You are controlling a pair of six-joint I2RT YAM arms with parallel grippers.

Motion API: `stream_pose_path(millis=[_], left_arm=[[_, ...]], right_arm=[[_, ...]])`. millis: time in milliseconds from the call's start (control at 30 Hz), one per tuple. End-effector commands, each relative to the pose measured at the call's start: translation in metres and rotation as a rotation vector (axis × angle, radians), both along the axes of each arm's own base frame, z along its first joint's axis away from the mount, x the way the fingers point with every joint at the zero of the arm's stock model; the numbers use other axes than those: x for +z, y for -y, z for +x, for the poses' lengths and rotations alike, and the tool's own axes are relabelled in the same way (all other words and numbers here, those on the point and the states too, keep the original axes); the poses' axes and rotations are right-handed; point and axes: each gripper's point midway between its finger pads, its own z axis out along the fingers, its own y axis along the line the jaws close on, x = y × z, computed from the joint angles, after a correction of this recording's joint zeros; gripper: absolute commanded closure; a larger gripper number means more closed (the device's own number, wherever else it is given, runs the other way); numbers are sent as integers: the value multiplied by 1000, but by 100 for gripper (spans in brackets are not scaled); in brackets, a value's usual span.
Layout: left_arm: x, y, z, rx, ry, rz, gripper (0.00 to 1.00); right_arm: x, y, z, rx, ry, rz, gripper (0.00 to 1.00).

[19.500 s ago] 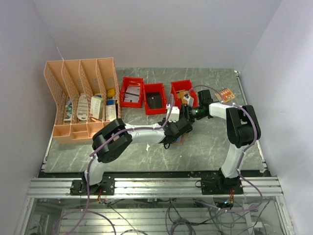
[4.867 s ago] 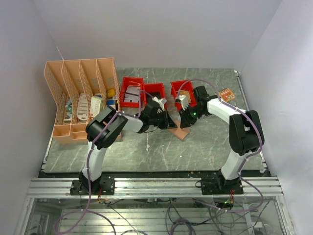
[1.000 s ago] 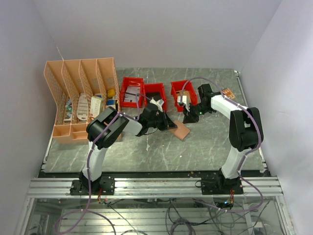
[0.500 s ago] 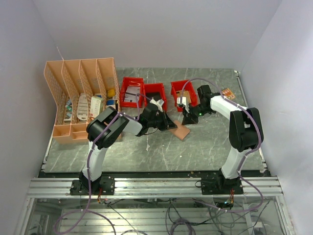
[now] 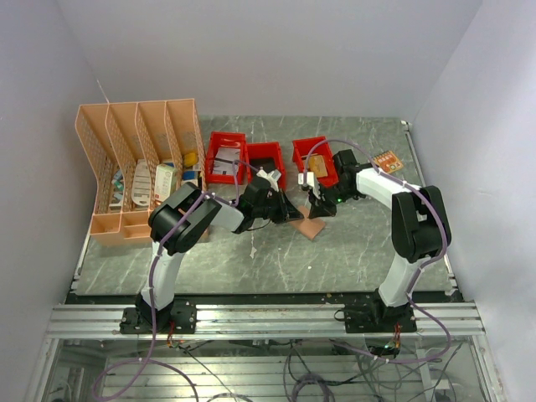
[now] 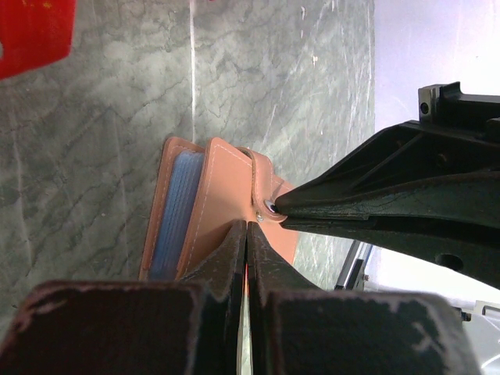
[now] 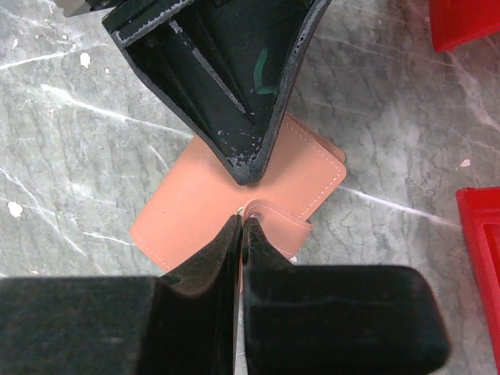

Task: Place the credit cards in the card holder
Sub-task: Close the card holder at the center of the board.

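The card holder (image 5: 311,226) (image 7: 195,211) (image 6: 226,191) is a tan leather wallet lying flat on the grey table between the two grippers. A light blue credit card (image 6: 176,211) shows edge-on between its panels. My left gripper (image 5: 289,211) (image 6: 247,226) (image 7: 246,170) is shut, its tips resting on the holder's upper face. My right gripper (image 5: 321,207) (image 7: 241,220) (image 6: 273,208) is shut at the end of the snap tab (image 7: 281,215), which curls up off the holder to its tips.
Three red bins (image 5: 265,167) stand just behind the holder; the right bin (image 5: 314,159) has a tan item inside. A peach desk organizer (image 5: 138,167) fills the back left. A small orange item (image 5: 387,161) lies at the back right.
My right gripper has come a little nearer to the holder, and its jaws have closed at the snap tab. The left gripper and the holder have stayed put.
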Motion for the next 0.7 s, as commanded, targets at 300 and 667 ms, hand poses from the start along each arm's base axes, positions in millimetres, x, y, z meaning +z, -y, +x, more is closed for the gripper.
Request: stream_pose_path(millis=[300,667], left_arm=[[-52,-14,-19,-11,-84,135,93],[-52,-15,-20,-11,-85,134,93]], right_arm=[[-6,-1,-22,65,-8,-33,100],[-10,-5,-25,87,-1,-74,100]])
